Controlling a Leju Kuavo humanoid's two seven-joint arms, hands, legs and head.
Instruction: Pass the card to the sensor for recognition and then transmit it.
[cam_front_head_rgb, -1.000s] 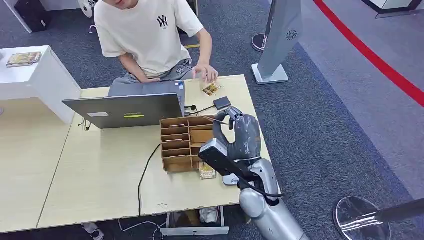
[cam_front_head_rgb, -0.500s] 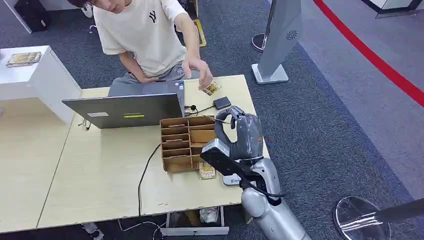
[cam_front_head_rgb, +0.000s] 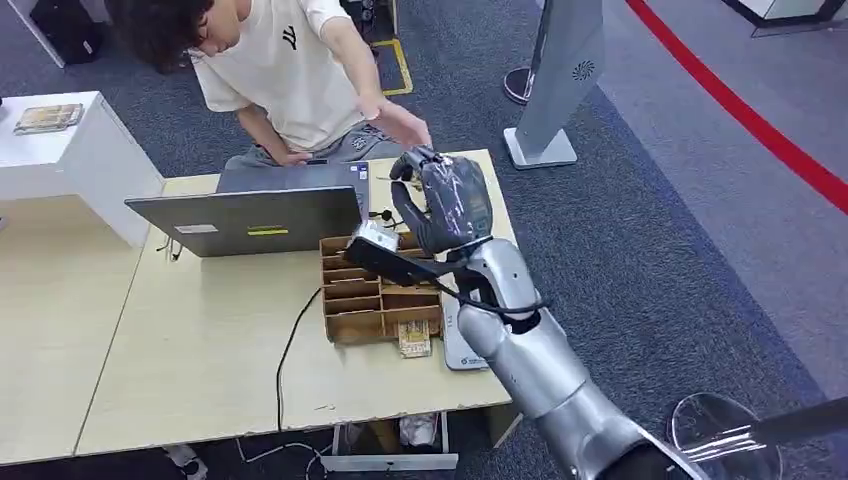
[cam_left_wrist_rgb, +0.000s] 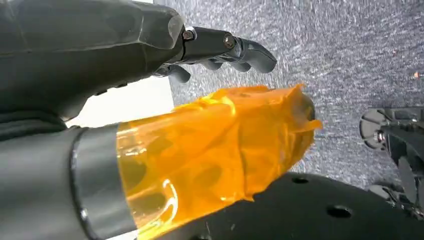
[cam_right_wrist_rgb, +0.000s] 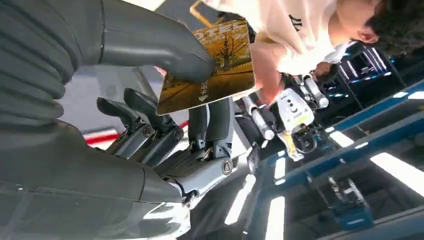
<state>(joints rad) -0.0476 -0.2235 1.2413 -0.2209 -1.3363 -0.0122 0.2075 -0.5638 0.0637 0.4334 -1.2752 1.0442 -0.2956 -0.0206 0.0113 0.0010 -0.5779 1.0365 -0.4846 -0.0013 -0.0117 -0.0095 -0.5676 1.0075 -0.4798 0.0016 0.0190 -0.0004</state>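
Observation:
My right hand (cam_front_head_rgb: 447, 200) is raised over the far right part of the table (cam_front_head_rgb: 200, 350), above the wooden organiser (cam_front_head_rgb: 375, 290). In the right wrist view the hand (cam_right_wrist_rgb: 165, 100) pinches a yellow-brown picture card (cam_right_wrist_rgb: 215, 65) between thumb and fingers. A person (cam_front_head_rgb: 290, 70) sits behind the table and stretches a hand (cam_front_head_rgb: 400, 125) toward mine; that hand (cam_right_wrist_rgb: 265, 65) is just beyond the card's far edge. My left hand (cam_left_wrist_rgb: 150, 75) hangs over grey carpet, its thumb wrapped in orange tape, fingers apart and holding nothing.
An open laptop (cam_front_head_rgb: 250, 215) stands left of the organiser, with a cable (cam_front_head_rgb: 290, 350) running to the front edge. Another card (cam_front_head_rgb: 414, 340) and a white device (cam_front_head_rgb: 460, 350) lie by the organiser's near right corner. A grey kiosk (cam_front_head_rgb: 560, 70) stands beyond the table.
My right hand has risen from beside the organiser and moved toward the table's far side with the card. The person's hand has left the tabletop and reaches toward my hand.

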